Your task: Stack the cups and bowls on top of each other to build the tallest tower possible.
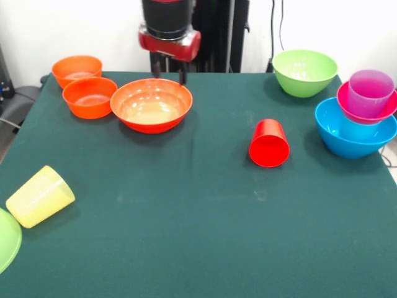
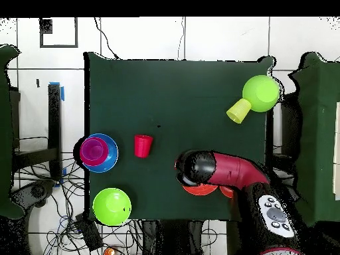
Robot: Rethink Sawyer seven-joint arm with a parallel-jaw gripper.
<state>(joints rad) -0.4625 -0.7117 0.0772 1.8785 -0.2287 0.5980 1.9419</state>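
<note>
My gripper (image 1: 169, 73) hangs open and empty above the wide orange bowl (image 1: 151, 104). Two small orange bowls (image 1: 90, 96) (image 1: 77, 69) stand left of it. The red cup (image 1: 269, 143) lies on its side mid-table and also shows in the overhead view (image 2: 143, 145). The yellow cup (image 1: 40, 195) lies on its side at the near left. At the right, the large blue bowl (image 1: 355, 139) holds the light blue cup (image 1: 360, 129), then the magenta bowl (image 1: 347, 105), with the purple cup (image 1: 370, 92) on top. In the overhead view my arm (image 2: 219, 169) hides the gripper's fingers.
One lime green bowl (image 1: 304, 71) stands at the far right corner. Another lime green bowl (image 1: 7, 239) is cut off by the near left edge. In the overhead view, cables and floor surround the table (image 2: 179, 86).
</note>
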